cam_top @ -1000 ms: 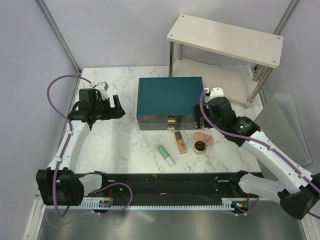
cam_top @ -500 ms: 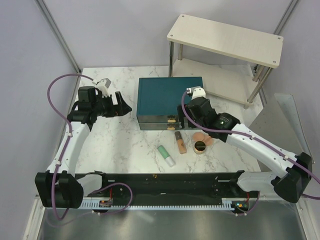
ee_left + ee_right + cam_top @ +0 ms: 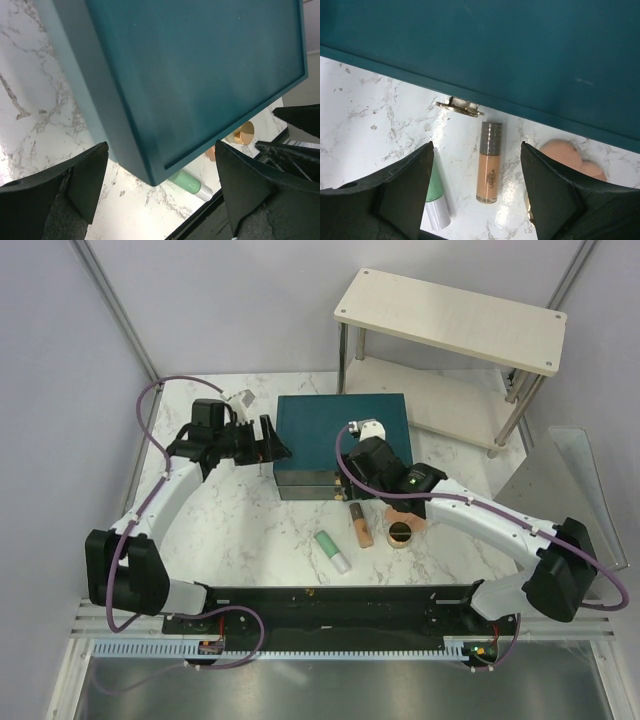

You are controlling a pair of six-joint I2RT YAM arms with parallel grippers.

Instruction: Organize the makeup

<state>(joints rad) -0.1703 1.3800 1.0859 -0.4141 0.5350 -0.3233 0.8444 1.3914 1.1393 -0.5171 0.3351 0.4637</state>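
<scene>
Swung onto the teal rectangular drawer box (image 3: pixel 320 425): left pincer (image 3: pixel 161 150) and right pincer (image 3: pixel 476 147), both spread — gold handle (image 3: pixel 460 106) to be pinched next.

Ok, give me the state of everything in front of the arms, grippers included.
Teal box: drawers shut.
Mint-green tube: capped, lying flat.
Peach-tan tube: capped, lying flat.
Compact: lying flat, open or shut unclear.
Pads: lying loose.
Left gripper: open, empty.
Right gripper: open, empty.

White links (image 3: pixel 160 502), black joints (image 3: pixel 127 578), purple cables (image 3: pixel 145 400) (loosely looped), dark textured wedge fingers (image 3: pixel 75 186)
</scene>
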